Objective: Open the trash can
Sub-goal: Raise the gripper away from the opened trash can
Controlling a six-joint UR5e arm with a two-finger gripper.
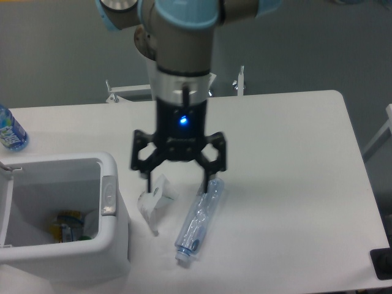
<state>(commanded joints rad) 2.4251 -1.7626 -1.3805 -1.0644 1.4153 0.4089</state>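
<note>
Arm [180, 37]: cylindrical links, matte grey-metallic finish, w/ light blue caps on the joint housings at the top of the frame. Wrist section: a grey cylinder approx. round in section, ending in a pale silver-white collar band w/ a short dark vertical mark at centre front. Below the collar, a black cylindrical gripper body w/ one small blue indicator light lit on its front face. Gripper [177, 177]: black, two-finger type, w/ open linkage bars on both sides forming angular, roughly triangular frames. Fingers [204, 177] are thin, dark, straight. Screws, cables and lettering: too blurred to resolve.
</note>
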